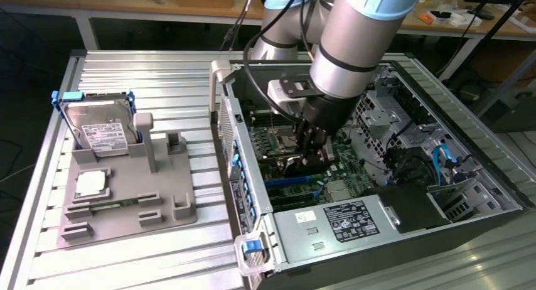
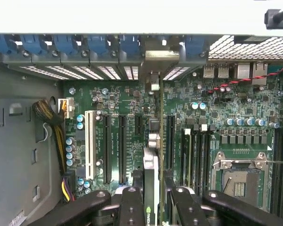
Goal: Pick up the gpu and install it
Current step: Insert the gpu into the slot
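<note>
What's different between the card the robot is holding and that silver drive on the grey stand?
The gpu sits inside the computer case, clamped in the gripper; the hard drive stands outside, untouched. The gpu looks dark and thin, edge-on; the hard drive is silver with a white label. Both stand on edge.

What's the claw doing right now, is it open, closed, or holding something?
Claw: closed on the gpu, which it holds edge-on over the motherboard.

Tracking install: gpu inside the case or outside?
Inside: gpu stands edge-on over the motherboard slots, held in the gripper. Seated: cannot tell.
</note>
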`<move>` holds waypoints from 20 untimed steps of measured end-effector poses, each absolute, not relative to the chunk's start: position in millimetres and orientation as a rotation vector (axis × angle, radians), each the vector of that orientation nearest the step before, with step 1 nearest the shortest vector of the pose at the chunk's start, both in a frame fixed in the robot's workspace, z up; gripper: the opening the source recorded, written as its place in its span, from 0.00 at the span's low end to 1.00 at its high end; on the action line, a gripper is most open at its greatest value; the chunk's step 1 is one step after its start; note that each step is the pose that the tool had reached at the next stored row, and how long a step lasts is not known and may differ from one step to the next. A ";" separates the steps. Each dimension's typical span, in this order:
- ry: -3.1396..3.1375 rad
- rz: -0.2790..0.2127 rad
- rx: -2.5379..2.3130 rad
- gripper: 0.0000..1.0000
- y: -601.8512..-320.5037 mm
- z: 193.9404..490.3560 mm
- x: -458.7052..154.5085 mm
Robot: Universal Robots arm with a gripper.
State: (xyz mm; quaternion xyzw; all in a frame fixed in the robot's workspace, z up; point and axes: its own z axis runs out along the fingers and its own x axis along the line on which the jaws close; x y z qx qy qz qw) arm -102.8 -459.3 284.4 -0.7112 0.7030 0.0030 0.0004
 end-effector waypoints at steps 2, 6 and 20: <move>2.212 0.012 -2.228 0.27 -459.3 283.9 -102.4; 2.215 0.014 -2.223 0.27 -459.3 283.5 -102.3; 2.215 0.018 -2.219 0.27 -459.5 279.1 -105.5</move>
